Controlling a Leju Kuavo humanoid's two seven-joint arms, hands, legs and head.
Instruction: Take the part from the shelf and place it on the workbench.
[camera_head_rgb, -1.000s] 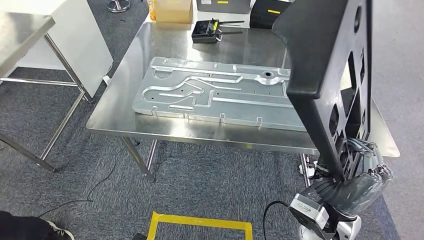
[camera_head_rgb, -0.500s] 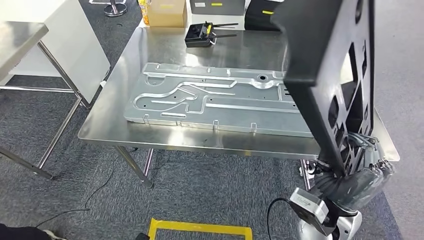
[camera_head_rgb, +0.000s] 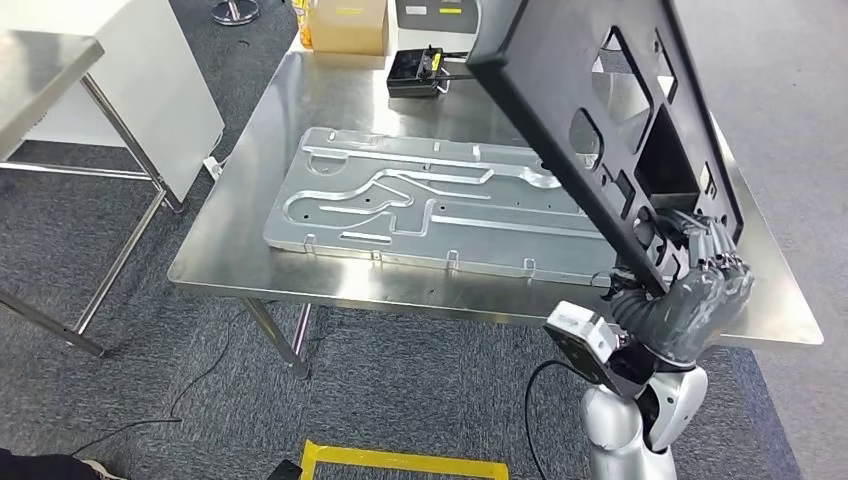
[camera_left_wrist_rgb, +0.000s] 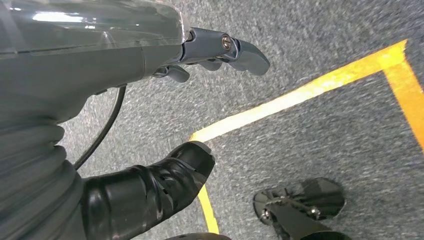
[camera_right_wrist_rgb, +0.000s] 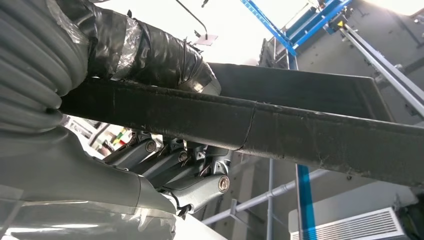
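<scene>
My right hand (camera_head_rgb: 705, 290) grips the black part (camera_head_rgb: 600, 130) by its lower edge, holding it tilted above the near right side of the steel workbench (camera_head_rgb: 260, 180). My left hand (camera_left_wrist_rgb: 150, 75) hangs over the carpet, fingers apart, holding nothing.

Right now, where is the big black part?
In the head view, the black part is on the right, gripped by the right hand, tilted above the steel workbench and its grey metal plate.
</scene>
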